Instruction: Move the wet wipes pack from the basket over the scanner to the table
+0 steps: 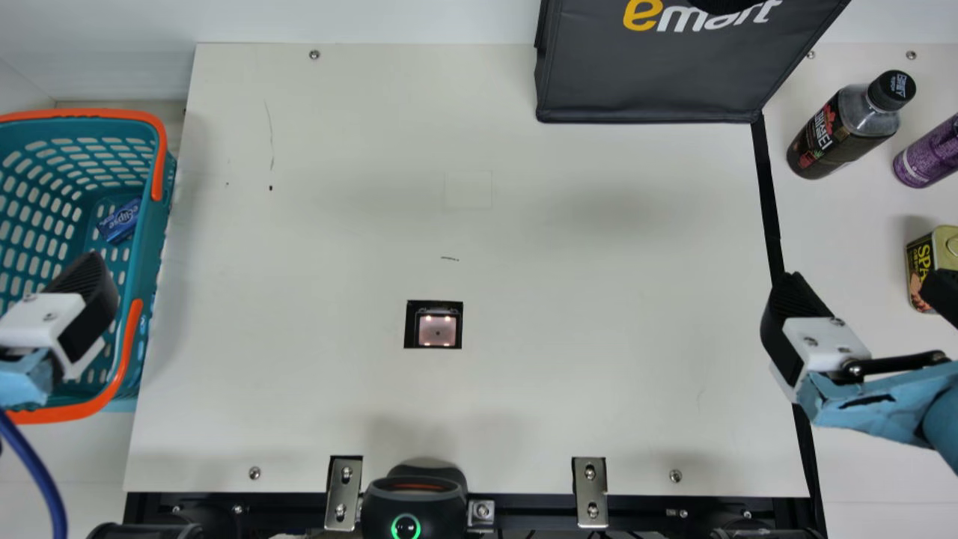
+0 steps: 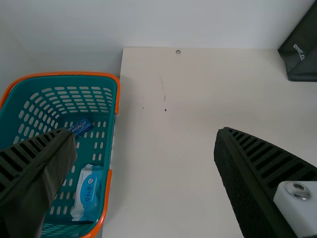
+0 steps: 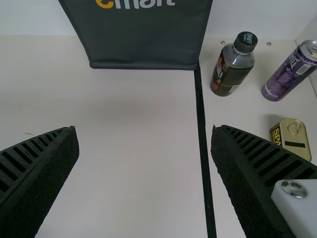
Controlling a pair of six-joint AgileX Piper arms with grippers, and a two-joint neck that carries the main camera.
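Observation:
The wet wipes pack, white and light blue, lies inside the teal basket, near the side wall closest to the table. In the main view my left gripper is over the basket at the left; its fingers stand wide apart in the left wrist view, where the gripper holds nothing. My right gripper is above the table's right side, and the right wrist view shows the gripper open with nothing between its fingers. The scanner window is set into the cream table.
A blue packet shares the basket, farther back. A dark bag stands at the table's back edge. On the right are a dark bottle, a purple can and a yellow tin. A black device sits at the front edge.

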